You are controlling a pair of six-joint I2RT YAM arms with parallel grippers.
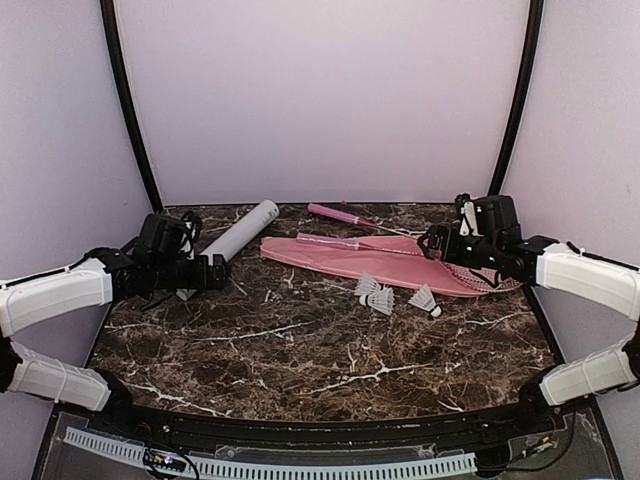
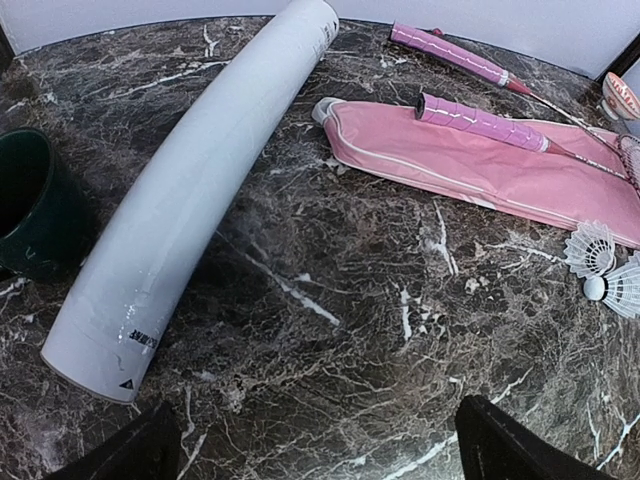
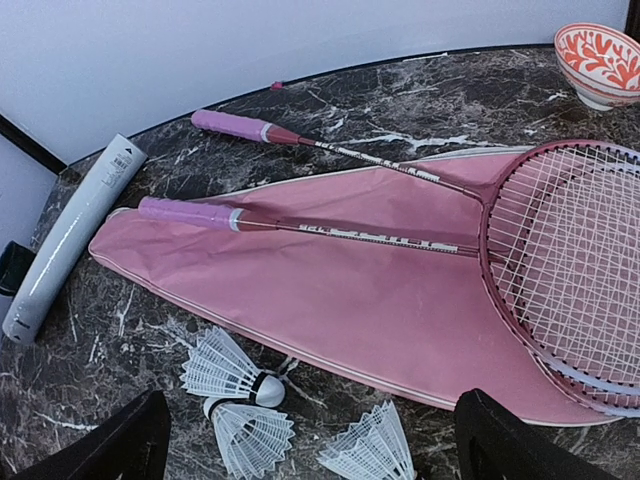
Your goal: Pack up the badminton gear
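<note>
Pink racket heads [image 3: 570,270] cropped at edge; left tool [image 2: 320,450], right tool [image 3: 310,440] agape, empty.

Soft, even light casts faint shadows, and the wrist views bow the tube [image 2: 190,200].

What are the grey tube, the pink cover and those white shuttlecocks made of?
Tube: probably plastic or coated card, smooth with a dull sheen and small print near its end.
Cover: soft fabric, matte, lying limp and flat, with a pale piped seam along its edge.
Shuttlecocks: white ribbed skirts, feather or moulded plastic, hard to tell; rounded white base with a dark band.
</note>
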